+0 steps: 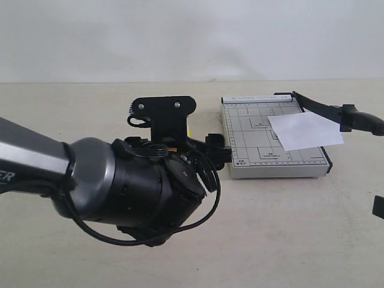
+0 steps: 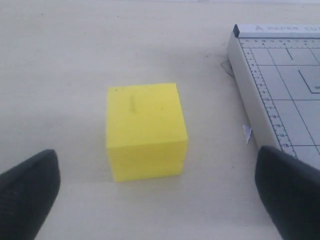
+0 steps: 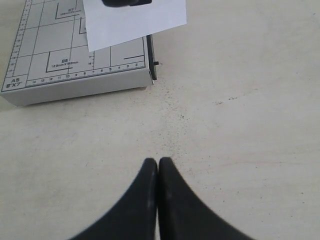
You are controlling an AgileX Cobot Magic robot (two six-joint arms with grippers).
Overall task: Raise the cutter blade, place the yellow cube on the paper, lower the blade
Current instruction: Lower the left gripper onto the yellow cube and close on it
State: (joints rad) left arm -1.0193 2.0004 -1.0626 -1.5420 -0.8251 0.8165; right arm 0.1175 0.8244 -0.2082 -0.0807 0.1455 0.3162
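One yellow cube (image 2: 146,131) sits on the pale surface (image 1: 288,240), just beside the single grey cutter board (image 1: 252,129), at about 9 o'clock from it in the exterior view. The cube is apart from the board and not on the paper. In the exterior view the left arm hides most of the cube, leaving only a yellow sliver.

The left hand (image 2: 159,194) is released and spread wide. Its two black fingertips (image 2: 30,192) stand one to each side of the cube, and neither touches it.

One white paper (image 1: 306,131) lies on the board toward its 3 o'clock side, with a corner hanging past that edge. The one cutter blade (image 1: 336,113) is raised. It slants up from its hinge at the board's 1 o'clock corner, and its thick handle is out beyond the 3 o'clock edge, above the paper.

The right hand (image 3: 158,167) is clenched, its two fingers pressed together on nothing. It hangs over bare surface at about 5 o'clock from the board, well apart from the blade handle.
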